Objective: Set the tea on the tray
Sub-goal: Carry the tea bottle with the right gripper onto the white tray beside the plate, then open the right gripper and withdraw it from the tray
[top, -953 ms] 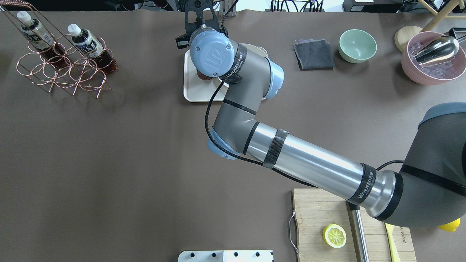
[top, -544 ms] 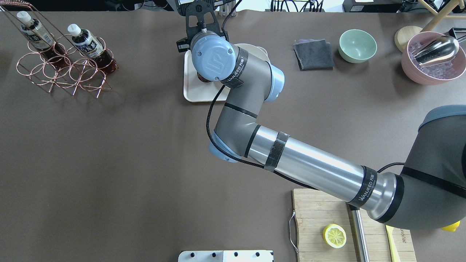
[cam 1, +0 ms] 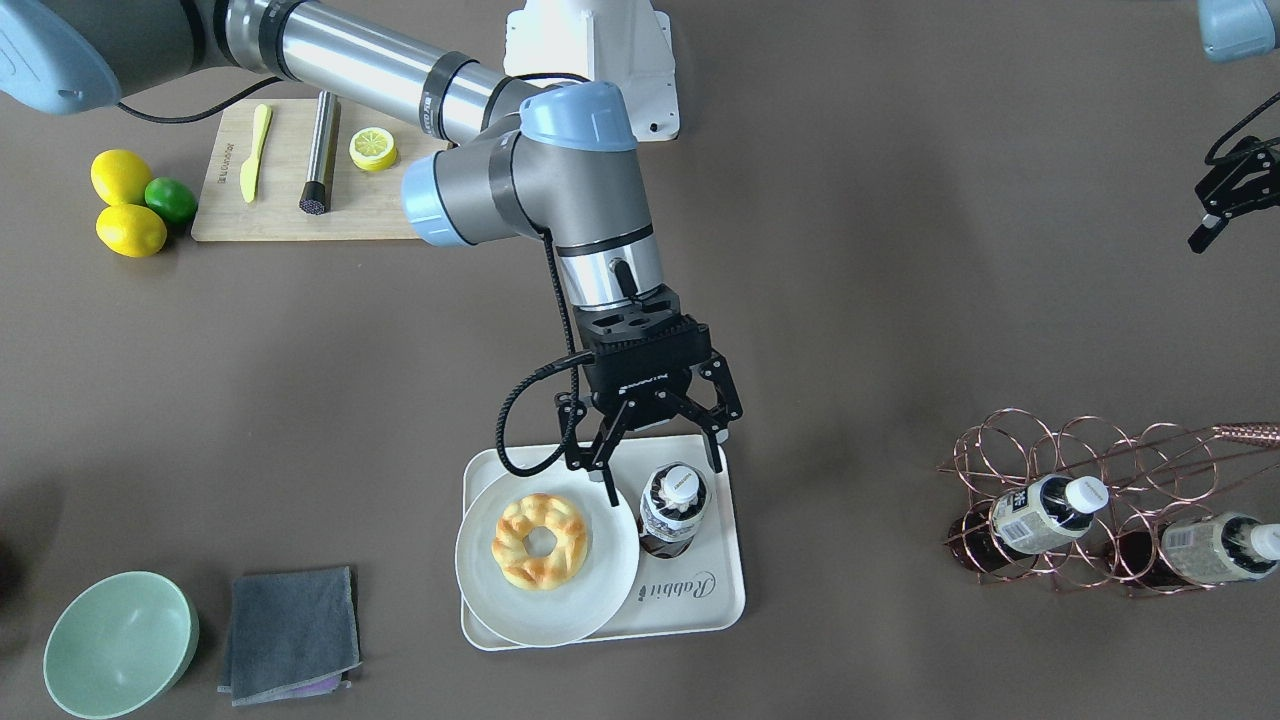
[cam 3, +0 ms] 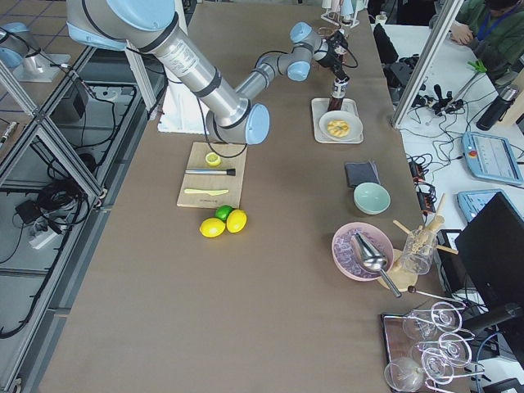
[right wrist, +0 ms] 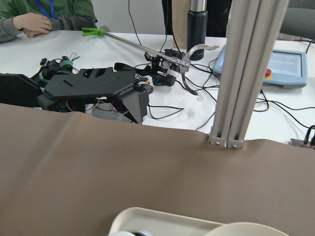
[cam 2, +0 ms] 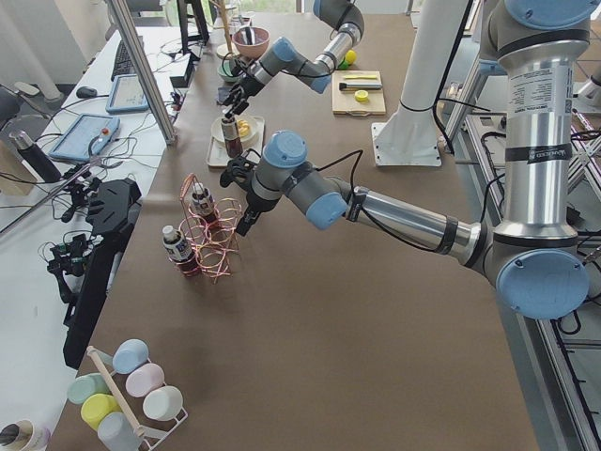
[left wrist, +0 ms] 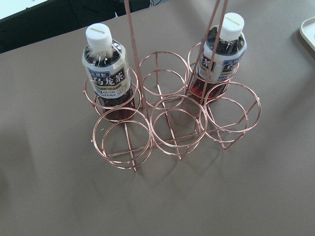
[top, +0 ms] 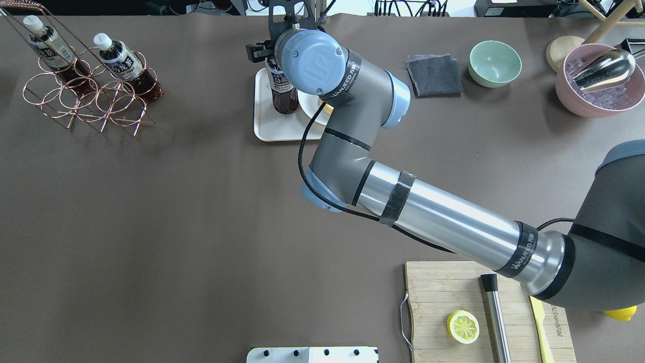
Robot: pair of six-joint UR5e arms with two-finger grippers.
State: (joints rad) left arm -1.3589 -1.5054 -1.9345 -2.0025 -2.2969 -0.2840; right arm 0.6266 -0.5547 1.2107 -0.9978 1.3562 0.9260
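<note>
Standing upright on the tray point(cam 1: 725, 560), the tea point(cam 1: 672, 512) sits just beside the round plate point(cam 1: 598, 600) that carries a ring pastry point(cam 1: 541, 540). Right gripper point(cam 1: 662, 478) hangs over the white cap, fingers point(cam 1: 716, 450) spread wide, a gap on each side, gripping nothing. Left gripper point(cam 1: 1228, 195) is off by the copper wire rack point(cam 1: 1090, 455), which holds two more bottles. Its fingers are open.

We look over a long table point(top: 151, 227) covered in plain brown. Beside it runs a white desk point(cam 3: 446, 139) strewn with cables and tablets point(cam 3: 495, 160). Aluminium posts point(right wrist: 246, 73) rise at the table's edge. The floor point(cam 3: 41, 344) is tiled and the light is even.
</note>
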